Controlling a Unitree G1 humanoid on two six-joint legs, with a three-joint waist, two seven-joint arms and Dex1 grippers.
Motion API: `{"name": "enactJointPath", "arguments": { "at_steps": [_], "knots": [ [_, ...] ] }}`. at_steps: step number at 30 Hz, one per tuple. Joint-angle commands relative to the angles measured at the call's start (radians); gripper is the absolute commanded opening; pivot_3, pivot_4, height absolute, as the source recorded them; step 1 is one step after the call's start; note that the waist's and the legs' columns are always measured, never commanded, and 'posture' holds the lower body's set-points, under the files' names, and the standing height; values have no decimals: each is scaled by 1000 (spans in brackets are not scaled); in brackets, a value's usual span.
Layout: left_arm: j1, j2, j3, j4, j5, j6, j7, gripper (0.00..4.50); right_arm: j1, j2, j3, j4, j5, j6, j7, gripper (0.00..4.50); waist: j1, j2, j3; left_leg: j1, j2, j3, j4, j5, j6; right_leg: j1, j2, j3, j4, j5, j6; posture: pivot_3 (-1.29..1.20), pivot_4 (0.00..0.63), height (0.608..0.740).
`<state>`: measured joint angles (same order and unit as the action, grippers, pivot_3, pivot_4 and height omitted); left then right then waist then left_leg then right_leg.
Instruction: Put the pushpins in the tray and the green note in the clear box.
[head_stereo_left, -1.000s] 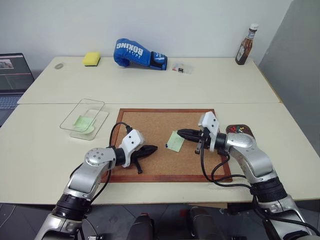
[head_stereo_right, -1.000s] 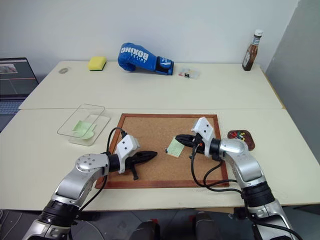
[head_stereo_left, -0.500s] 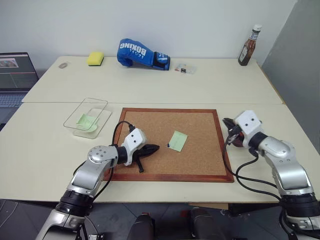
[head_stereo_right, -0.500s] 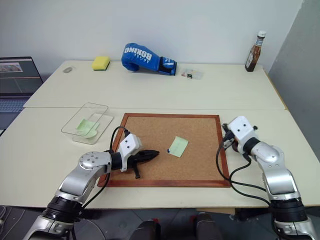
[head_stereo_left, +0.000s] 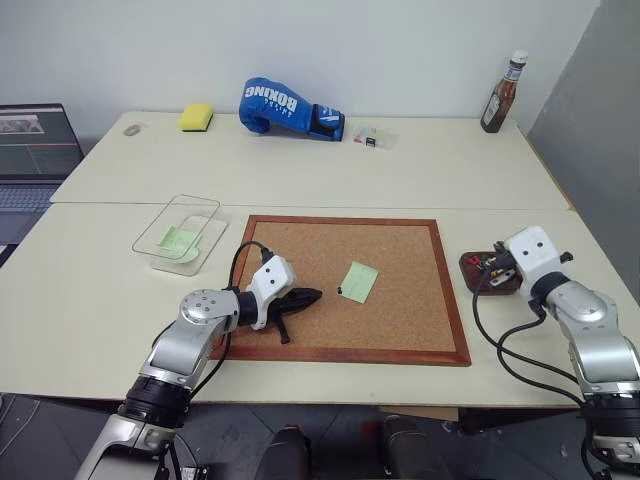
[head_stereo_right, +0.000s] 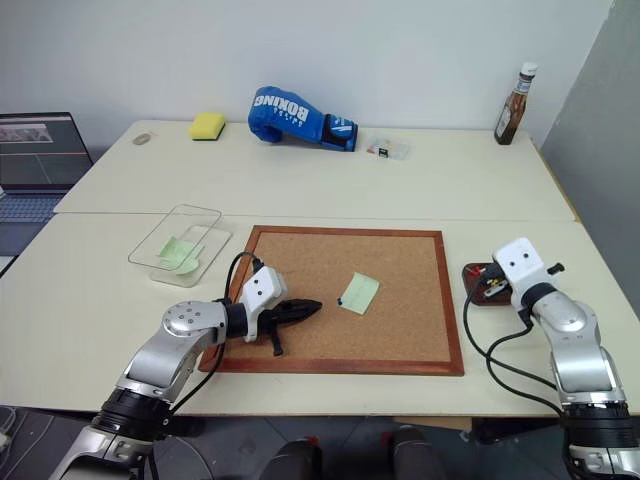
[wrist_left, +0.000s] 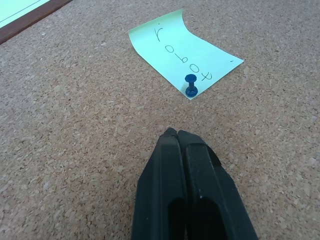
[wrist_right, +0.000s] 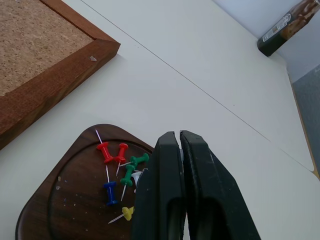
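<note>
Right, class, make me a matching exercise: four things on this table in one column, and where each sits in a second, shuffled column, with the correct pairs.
Things:
1. boxing glove
2. sauce bottle
3. blue pushpin
4. tray

Places:
A. stuck through the green note on the corkboard
B. far right corner of the table
C. just right of the corkboard, by the right claw
D. far side of the table, right of the yellow sponge

Pairs: 1-D, 2-B, 3-A, 4-C

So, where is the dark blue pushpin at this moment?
The dark blue pushpin stands in the near corner of the green note on the corkboard, just ahead of the shut left gripper.
</note>
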<state>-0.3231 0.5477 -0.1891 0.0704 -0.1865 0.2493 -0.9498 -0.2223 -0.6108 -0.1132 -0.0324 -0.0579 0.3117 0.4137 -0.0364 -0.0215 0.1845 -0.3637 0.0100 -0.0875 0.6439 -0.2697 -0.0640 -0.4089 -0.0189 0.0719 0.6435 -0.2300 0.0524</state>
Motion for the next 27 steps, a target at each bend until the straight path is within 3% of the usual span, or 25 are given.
{"name": "enactJointPath", "arguments": {
  "at_steps": [1, 10, 27],
  "knots": [
    [22, -4, -38, 35, 37, 14, 0, 0, 0, 0, -26, -9, 12, 3, -9, 35, 0, 0, 0, 0, 0, 0, 0, 0, 0, 0, 0, 0, 0, 0, 0, 0, 150, 740],
    [1, -11, -30, 59, 38, 10, 5, 0, -21, -3, -11, 44, 5, -8, -5, 35, 2, 0, 0, 0, 0, 0, 0, 0, 0, 0, 0, 0, 0, 0, 0, 0, 150, 740],
    [13, 1, -30, 44, 37, 17, -11, 0, -10, 7, -14, 18, 23, 5, 4, 3593, 2, 0, 0, 0, 0, 0, 0, 0, 0, 0, 0, 0, 0, 0, 0, 0, 150, 740]
  ]
}}
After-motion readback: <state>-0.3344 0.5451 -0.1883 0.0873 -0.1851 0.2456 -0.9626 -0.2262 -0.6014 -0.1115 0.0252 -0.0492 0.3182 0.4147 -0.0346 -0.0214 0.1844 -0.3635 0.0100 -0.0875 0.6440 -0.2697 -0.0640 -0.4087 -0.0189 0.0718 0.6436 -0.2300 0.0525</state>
